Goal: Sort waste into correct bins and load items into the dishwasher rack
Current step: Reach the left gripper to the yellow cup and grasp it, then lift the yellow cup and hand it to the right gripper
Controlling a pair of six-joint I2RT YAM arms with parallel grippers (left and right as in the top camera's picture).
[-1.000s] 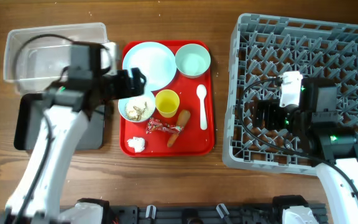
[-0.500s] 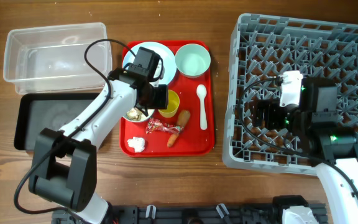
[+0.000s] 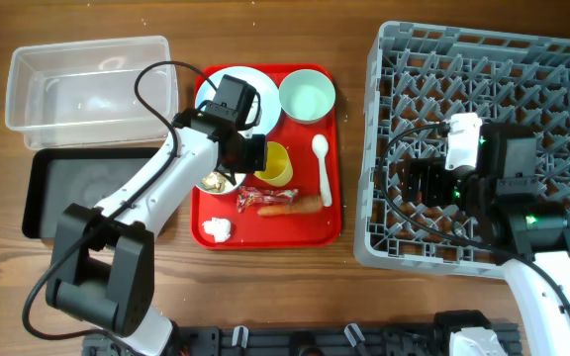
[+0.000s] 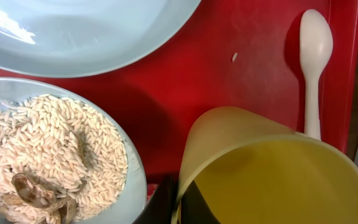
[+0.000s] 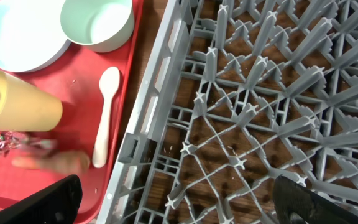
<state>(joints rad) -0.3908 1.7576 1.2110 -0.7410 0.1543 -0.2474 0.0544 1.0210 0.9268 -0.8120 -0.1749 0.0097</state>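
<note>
On the middle of the red tray (image 3: pixel 310 225), my left gripper (image 4: pixel 178 202) has the yellow cup (image 3: pixel 275 163) by its wall, one jaw inside the rim and one outside, closed down to the wall's thickness. I judge that pinch suits a cup too wide to span. The cup looks upright. The carrot (image 3: pixel 287 209) and candy wrapper (image 3: pixel 250 198) lie near the tray's front edge, the white spoon (image 3: pixel 323 168) toward its right edge. Off the tray's right side, over the dishwasher rack (image 3: pixel 483 59), my right gripper (image 5: pixel 178 202) hangs with jaws spread wide, holding nothing, probably waiting for the cup.
</note>
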